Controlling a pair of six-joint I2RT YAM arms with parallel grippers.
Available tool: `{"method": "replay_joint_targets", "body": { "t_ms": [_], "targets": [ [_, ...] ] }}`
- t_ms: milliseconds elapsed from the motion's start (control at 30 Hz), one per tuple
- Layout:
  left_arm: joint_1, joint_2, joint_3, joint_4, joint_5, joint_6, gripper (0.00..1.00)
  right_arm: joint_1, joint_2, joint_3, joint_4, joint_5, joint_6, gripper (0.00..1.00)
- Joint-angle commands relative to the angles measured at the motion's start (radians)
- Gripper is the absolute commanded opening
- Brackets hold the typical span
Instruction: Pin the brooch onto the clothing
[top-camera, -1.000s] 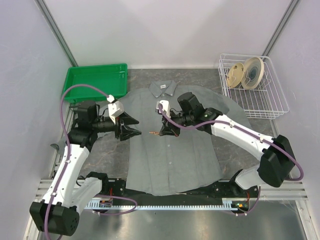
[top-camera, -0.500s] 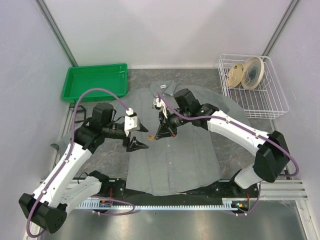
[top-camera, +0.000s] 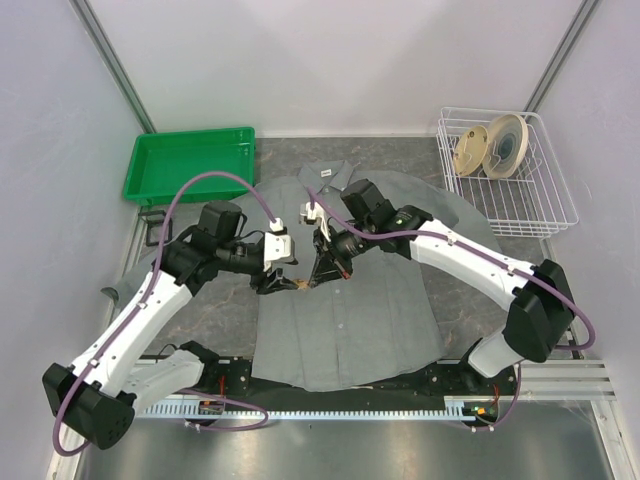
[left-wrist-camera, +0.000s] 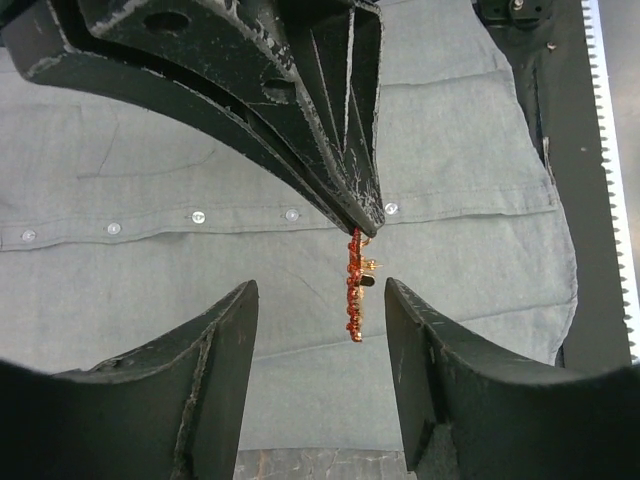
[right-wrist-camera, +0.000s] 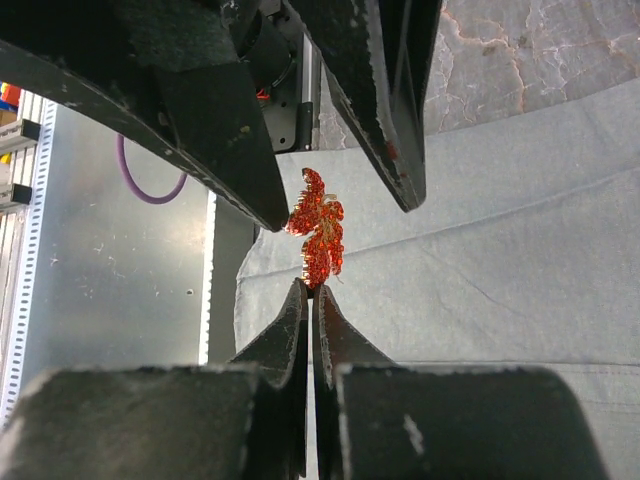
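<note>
Brooch sits pinched by its lower tip in your right gripper, jaws pressed together on it, well above the grey shirt. Your left gripper has its fingers spread to either side of it. At far right, a wire basket holds two pale round discs; a green tray sits far left. You have a grey marbled table and pale walls.

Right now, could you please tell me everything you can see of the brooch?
The brooch is a small orange-red, leaf-shaped piece with a beaded, glittery surface and gold-looking fittings. The right gripper, shut, pinches one tip and holds it above the grey shirt, edge-on to the left wrist camera. The left gripper is open, its fingers flanking it, apparently not touching.
</note>
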Motion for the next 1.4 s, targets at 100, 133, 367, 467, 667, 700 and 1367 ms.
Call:
{"method": "replay_joint_targets", "body": {
  "t_ms": [100, 133, 367, 467, 667, 700, 1367],
  "targets": [
    [-0.015, 0.028, 0.068, -0.082, 0.018, 0.141, 0.58, 0.006, 0.027, 0.078, -0.036, -0.023, -0.016, 0.00],
    [-0.018, 0.031, 0.070, -0.086, 0.020, 0.144, 0.57, 0.006, 0.032, 0.081, -0.039, -0.023, -0.015, 0.00],
    [-0.043, 0.045, 0.073, -0.093, 0.019, 0.140, 0.49, 0.006, 0.040, 0.094, -0.040, -0.028, -0.012, 0.00],
    [-0.049, 0.051, 0.074, -0.090, 0.008, 0.138, 0.46, 0.008, 0.040, 0.098, -0.040, -0.040, -0.009, 0.00],
    [-0.052, 0.056, 0.068, -0.068, -0.021, 0.132, 0.46, 0.009, 0.043, 0.110, -0.039, -0.052, -0.006, 0.00],
    [-0.054, 0.054, 0.068, -0.068, -0.023, 0.128, 0.46, 0.009, 0.041, 0.112, -0.039, -0.054, -0.004, 0.00],
    [0.257, 0.059, -0.146, 0.459, 0.124, -0.832, 0.02, -0.153, 0.035, 0.115, 0.047, 0.176, 0.074, 0.77]
  ]
}}
